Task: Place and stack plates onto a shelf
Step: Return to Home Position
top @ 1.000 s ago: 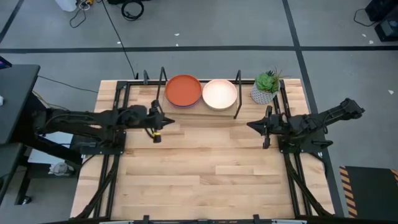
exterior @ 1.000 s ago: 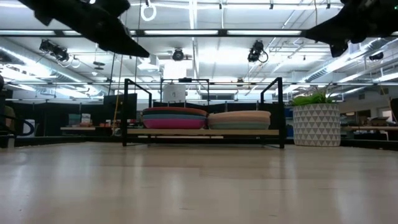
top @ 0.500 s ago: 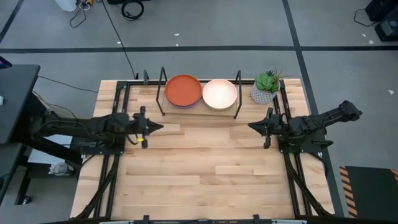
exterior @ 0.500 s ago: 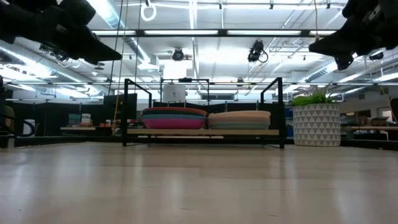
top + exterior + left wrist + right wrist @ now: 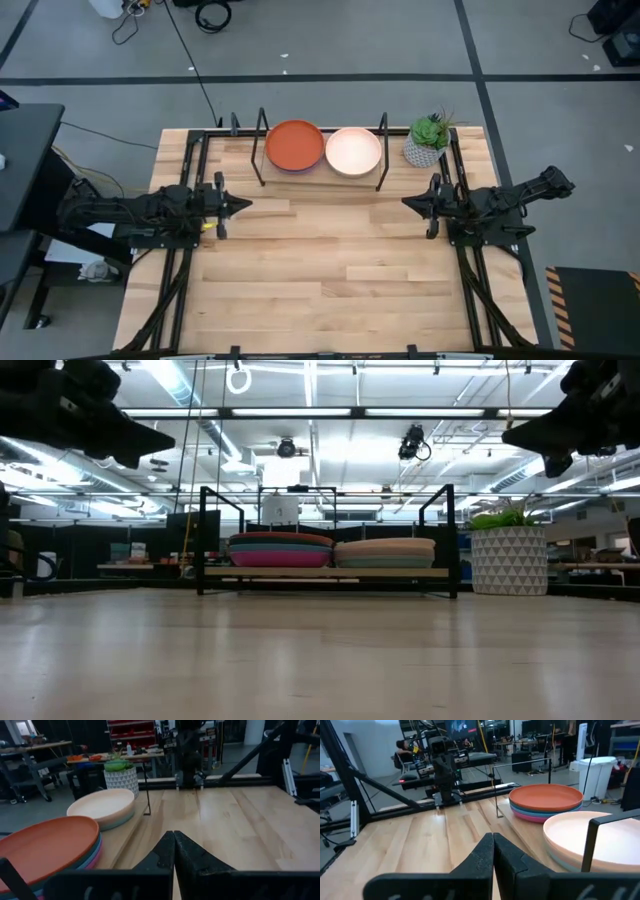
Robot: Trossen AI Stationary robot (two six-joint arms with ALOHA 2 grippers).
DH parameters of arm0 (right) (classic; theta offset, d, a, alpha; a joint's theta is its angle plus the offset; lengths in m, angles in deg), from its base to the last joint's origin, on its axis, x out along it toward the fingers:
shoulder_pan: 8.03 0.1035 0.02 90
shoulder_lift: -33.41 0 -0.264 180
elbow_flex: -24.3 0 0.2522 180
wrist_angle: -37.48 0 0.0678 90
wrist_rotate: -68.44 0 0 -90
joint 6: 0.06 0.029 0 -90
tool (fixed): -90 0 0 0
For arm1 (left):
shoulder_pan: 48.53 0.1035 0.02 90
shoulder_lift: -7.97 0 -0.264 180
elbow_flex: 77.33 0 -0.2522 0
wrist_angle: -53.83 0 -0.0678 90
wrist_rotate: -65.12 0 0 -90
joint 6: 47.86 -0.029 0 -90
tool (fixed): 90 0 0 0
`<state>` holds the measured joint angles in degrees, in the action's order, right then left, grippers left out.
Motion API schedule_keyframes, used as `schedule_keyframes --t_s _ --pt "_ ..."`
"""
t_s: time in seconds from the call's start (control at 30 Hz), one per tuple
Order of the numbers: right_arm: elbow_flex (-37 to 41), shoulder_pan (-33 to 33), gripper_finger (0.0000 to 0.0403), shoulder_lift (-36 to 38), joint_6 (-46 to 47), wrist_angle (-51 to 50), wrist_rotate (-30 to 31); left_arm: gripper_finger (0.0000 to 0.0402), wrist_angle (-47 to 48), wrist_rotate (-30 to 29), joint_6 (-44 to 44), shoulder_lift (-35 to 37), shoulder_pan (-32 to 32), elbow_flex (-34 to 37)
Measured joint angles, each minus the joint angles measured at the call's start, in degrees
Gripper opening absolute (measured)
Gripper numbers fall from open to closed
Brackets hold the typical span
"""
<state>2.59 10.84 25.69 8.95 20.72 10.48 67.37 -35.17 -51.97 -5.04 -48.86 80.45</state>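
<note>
**While both arms hang at the table's sides, the plates sit stacked on the shelf**

Seen from above, the left gripper (image 5: 235, 205) hangs over the left side of the table (image 5: 320, 270). The right gripper (image 5: 408, 203) hangs over the right side. Their tips point toward each other, well apart. The shelf (image 5: 383, 150) stands at the far edge, beyond and between the two sets of jaws. An orange-red plate (image 5: 294, 146) tops the stack nearer the left jaws. A peach plate (image 5: 353, 151) tops the stack nearer the right jaws. A potted plant (image 5: 428, 140) stands just beyond the right jaws, beside the shelf.

From table height, both grippers hang higher than the shelf. Teal, blue and magenta rims show under the orange-red plate.

At the left wrist, the fingers (image 5: 162, 852) are pressed together, gripping nothing. The orange-red stack lies ahead and to one side of the jaws, with the peach stack beyond it.

At the right wrist, the jaws are likewise clenched and empty. The peach stack lies close beside them, the orange-red stack farther on.
</note>
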Motion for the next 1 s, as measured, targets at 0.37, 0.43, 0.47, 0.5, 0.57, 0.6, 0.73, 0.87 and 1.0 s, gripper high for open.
schedule_keyframes --t_s 0.37,0.43,0.47,0.5,0.57,0.6,0.73,0.87,1.0 --pt "0.03 0.0 0.0012 1.46 -7.14 2.49 1.13 0.0006 0.2 -0.43 -2.59 5.58 -1.72 0.56" --pt "0.03 0.0 0.0012 1.56 -7.12 2.42 1.48 0.0005 0.94 -0.44 -2.9 6.85 -2.1 0.56" --pt "0.03 0.0 0.0012 1.56 -7.12 2.2 1.51 0.0005 1.55 -0.45 -3.22 7.51 -2.3 0.54" --pt "0.03 0.0 0.0012 1.56 -7.13 1.88 1.55 0.0005 2.36 -0.45 -3.72 8.22 -2.51 0.54" --pt "0.03 0.0 0.0012 1.56 -7.01 1.65 2.05 0.0005 3.62 -0.43 -3.94 9.98 -2.82 0.55" --pt "0.03 0.01 0.0012 1.56 -6.26 1.68 2.28 0.0005 4.15 -0.3 -3.96 10.96 -3.11 0.54" --pt "0.03 0.0 0.0013 1.41 -2.95 1.7 1.44 0.0005 4.18 1.38 -4.55 12.86 -4.24 0.5" --pt "0.03 0.02 0.0015 1.39 -2.78 1.9 -0.17 0.0018 3.93 0.03 -3.49 12.59 -4.02 0.52" --pt "0.03 0.0 0.0015 1.37 -2.77 2.07 -0.6 0.0028 3.78 0.03 -1.16 12.58 -4.06 0.52"
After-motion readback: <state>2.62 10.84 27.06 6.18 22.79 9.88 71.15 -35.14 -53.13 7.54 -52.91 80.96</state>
